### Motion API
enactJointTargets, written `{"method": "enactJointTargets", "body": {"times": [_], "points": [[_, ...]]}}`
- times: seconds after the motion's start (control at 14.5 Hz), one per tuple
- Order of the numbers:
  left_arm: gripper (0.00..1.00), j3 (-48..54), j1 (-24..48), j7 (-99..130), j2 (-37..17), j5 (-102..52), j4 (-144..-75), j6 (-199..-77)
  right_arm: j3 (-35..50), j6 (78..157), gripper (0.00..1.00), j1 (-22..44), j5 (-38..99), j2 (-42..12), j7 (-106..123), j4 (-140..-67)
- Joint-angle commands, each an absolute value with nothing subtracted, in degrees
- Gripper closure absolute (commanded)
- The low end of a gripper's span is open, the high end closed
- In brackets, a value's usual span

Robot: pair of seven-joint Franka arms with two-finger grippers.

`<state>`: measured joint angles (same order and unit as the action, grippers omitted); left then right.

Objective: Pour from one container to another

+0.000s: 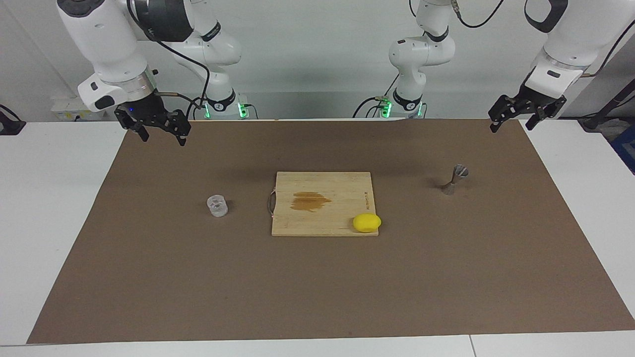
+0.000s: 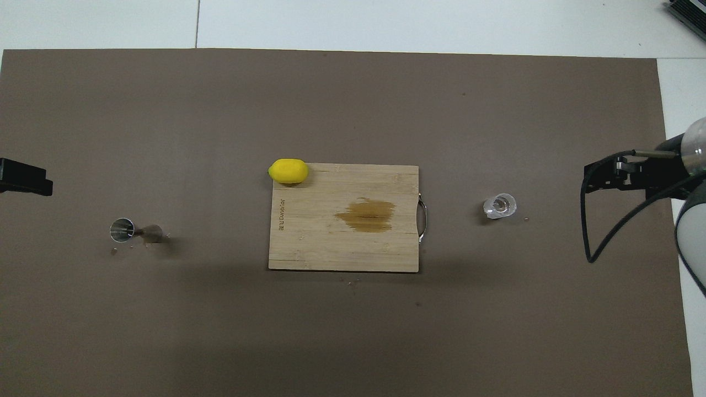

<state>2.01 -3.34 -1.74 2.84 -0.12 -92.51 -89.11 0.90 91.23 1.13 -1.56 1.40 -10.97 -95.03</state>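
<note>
The clear glass cup (image 1: 217,205) stands upright on the brown mat toward the right arm's end; it also shows in the overhead view (image 2: 499,205). The metal jigger (image 1: 454,179) stands upright on the mat toward the left arm's end, seen from above in the overhead view (image 2: 132,230). My right gripper (image 1: 162,136) (image 2: 593,182) is open and empty, raised over the mat's edge at its own end, apart from the cup. My left gripper (image 1: 512,125) (image 2: 27,179) is open and empty, raised over the mat's edge at its own end, apart from the jigger.
A wooden cutting board (image 1: 322,218) with a brown stain lies in the mat's middle between cup and jigger. A yellow lemon (image 1: 367,222) sits on its corner farther from the robots, toward the left arm's end. The brown mat (image 1: 317,287) covers the white table.
</note>
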Motion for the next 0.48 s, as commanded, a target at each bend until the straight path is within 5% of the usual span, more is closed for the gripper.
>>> {"method": "enactJointTargets", "body": {"times": [0.0,0.41], "points": [[0.0,2.4,-3.3,0.6,4.2,-1.4,-94.3,-90.3,1.1,90.7,0.0,0.8,-1.8,2.5,-9.9,-96.1],[0.0,2.4,-3.0,1.0,4.3,-1.4,-94.4,-89.6,1.1,90.7,0.0,0.4,-1.8,2.5,-9.8,-96.1]]}}
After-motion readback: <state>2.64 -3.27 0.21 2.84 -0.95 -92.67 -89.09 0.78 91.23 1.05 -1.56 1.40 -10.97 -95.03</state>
